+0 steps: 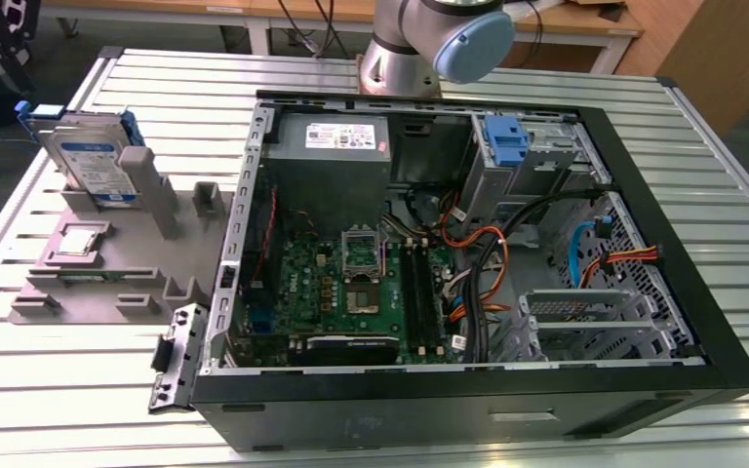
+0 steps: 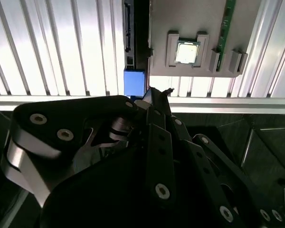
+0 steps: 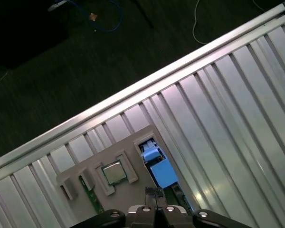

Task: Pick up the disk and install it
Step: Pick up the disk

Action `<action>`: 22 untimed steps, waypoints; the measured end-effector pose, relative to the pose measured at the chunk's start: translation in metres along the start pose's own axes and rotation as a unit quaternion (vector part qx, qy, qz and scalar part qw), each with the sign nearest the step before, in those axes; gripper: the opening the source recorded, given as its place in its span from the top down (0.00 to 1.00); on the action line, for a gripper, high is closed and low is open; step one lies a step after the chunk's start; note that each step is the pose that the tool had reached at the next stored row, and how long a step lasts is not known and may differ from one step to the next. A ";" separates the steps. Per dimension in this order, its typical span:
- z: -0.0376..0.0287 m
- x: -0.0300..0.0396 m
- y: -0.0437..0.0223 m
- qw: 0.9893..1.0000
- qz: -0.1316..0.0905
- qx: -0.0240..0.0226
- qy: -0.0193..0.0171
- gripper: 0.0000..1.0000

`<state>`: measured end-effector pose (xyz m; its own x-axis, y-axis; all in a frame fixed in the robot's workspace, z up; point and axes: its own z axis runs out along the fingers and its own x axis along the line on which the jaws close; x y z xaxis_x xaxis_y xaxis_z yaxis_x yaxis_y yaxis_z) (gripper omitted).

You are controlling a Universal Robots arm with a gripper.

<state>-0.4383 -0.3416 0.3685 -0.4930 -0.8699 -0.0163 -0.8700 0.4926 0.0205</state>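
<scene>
Risk was mostly a bad grab. The flat rectangular silver disk with blue plastic rails (image 1: 95, 161) stood on edge in a slot of the grey plastic fixture (image 1: 101, 283), so only its thin top edge was on offer. If the black end effector (image 3: 154, 194) came in off-centre or twisted, I'd guess it would clip a blue rail or tip the disk in its slot. It could also bump the small square silver processor chip (image 3: 114, 173) parked in the same fixture. In both wrist views the fingertips looked closed on nothing, and going down like that would just ram the edge.

In the exterior view the disk was at about 10 o'clock from the open black computer case (image 1: 479, 414), on the ribbed metal table (image 1: 348, 68). Its blue rail sat just beyond the end effector's tip, near but not touching.
</scene>
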 end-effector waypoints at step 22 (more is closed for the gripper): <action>0.0017 0.0000 -0.0001 0.988 -0.152 -0.002 0.003 0.90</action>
<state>-0.4382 -0.3416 0.3668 -0.2093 -0.9777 -0.0167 -0.9777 0.2090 0.0193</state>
